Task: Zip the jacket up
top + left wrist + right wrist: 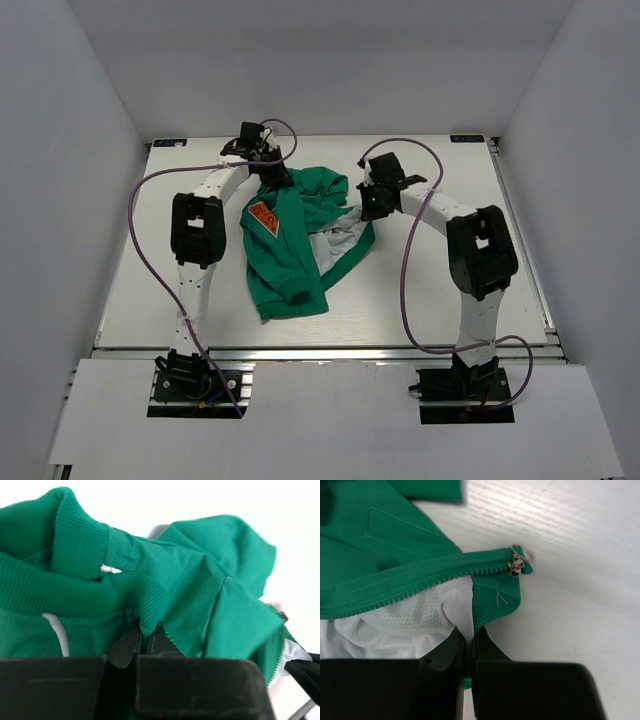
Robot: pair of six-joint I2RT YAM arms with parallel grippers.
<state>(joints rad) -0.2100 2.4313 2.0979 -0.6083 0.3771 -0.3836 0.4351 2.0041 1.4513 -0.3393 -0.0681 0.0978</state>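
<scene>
The green jacket [295, 235] lies crumpled mid-table, orange patch [264, 218] up, pale lining showing at its right side. My left gripper [275, 178] is shut on a ribbed green edge of the jacket [148, 625] at its far left. My right gripper [368, 208] is shut on the jacket's ribbed hem and white lining [472, 632] at its right side. Just beyond that grip, the metal zip slider [515, 565] sits at the end of a row of green zip teeth [420, 587]; the front is unzipped here.
The white table [480, 260] is walled in by white panels at the back and both sides. Purple cables [140, 230] loop off both arms over the tabletop.
</scene>
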